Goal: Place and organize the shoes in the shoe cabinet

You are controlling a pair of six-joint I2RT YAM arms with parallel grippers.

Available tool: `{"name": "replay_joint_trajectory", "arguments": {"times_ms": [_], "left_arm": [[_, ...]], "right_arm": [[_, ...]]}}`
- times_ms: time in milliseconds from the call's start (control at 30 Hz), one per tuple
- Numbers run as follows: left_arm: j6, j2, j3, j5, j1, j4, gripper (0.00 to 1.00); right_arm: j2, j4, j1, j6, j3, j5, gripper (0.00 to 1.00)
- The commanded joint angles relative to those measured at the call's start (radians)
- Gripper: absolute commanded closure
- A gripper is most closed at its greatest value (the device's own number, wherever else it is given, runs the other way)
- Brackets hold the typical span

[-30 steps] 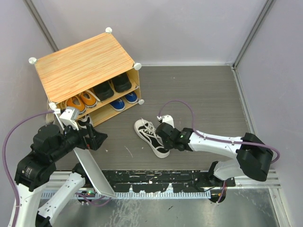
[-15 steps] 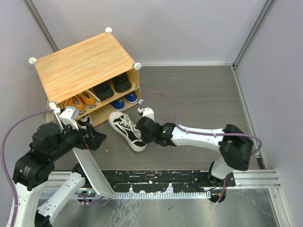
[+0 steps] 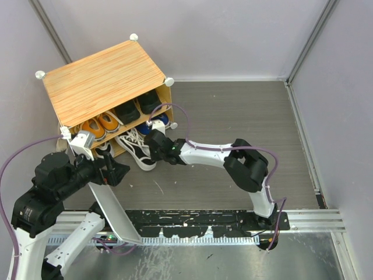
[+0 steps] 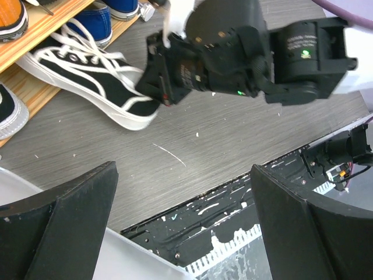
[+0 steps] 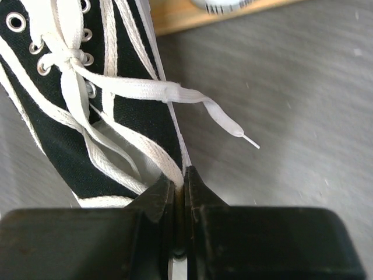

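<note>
Right claw (image 5: 179, 182) clamped on black-and-white sneaker (image 5: 131, 114) (heel rim); left claw (image 4: 183, 178) spread wide.

1. The left gripper (image 4: 183, 224) sits along the bottom edge, its two dark fingers (image 4: 64, 227) spread wide apart above the grey worktop (image 4: 233, 146).
2. A black-and-white lace-up shoe (image 4: 87, 87) is held by the right gripper, with its toe at the shoe cabinet (image 4: 41, 49) and its heel pointing right.
3. The right gripper (image 4: 156, 94), black with a small green light, meets that heel and pinches it, though its fingertips are hard to make out.
4. Two blue shoes (image 4: 96, 23) with white soles stand under the cabinet's wooden shelf.
5. An orange shoe (image 4: 10, 17) shows at the top-left corner.
6. The heel of a second lace-up shoe (image 4: 7, 111) pokes in at the left edge.
7. A black rail (image 4: 233, 224) flecked with white runs along the worktop's near edge.
</note>
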State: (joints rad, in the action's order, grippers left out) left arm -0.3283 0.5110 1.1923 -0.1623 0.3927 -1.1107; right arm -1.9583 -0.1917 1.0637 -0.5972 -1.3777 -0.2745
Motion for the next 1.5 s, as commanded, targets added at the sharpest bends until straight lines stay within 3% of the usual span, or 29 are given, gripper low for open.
{"name": "replay_joint_trajectory", "arguments": {"times_ms": [0,200,300,400,500,600,967,1300,1467], "left_arm": [[0.018,-0.011,0.041,0.039,-0.003,-0.049,0.02],[0.039,-0.003,0.045,0.036,-0.003,-0.053,0.02],[0.044,-0.002,0.038,0.034,-0.003,-0.054,0.02],[0.046,-0.006,0.031,0.034,-0.002,-0.054,0.02],[0.053,-0.007,0.024,0.036,-0.003,-0.053,0.02],[0.057,0.000,0.021,0.036,-0.003,-0.051,0.02],[0.048,0.021,-0.009,0.029,-0.003,-0.021,0.02],[0.052,0.028,-0.022,0.029,-0.003,-0.020,0.02],[0.051,0.024,-0.007,0.036,-0.003,-0.033,0.02]], "right_arm": [[-0.088,0.130,-0.030,-0.015,-0.169,0.023,0.99],[-0.239,0.109,-0.047,-0.013,-0.368,0.038,0.97],[-0.263,0.109,-0.046,-0.022,-0.402,0.035,0.70],[-0.243,0.120,-0.045,-0.008,-0.377,0.046,0.52],[-0.188,0.140,-0.040,0.023,-0.307,0.096,0.39],[-0.109,0.198,-0.032,0.052,-0.195,0.135,0.34],[0.108,0.478,-0.009,0.216,0.158,0.258,0.31],[0.043,0.465,0.000,0.242,0.127,0.298,0.33],[-0.002,0.441,-0.001,0.255,0.078,0.300,0.42]]}}
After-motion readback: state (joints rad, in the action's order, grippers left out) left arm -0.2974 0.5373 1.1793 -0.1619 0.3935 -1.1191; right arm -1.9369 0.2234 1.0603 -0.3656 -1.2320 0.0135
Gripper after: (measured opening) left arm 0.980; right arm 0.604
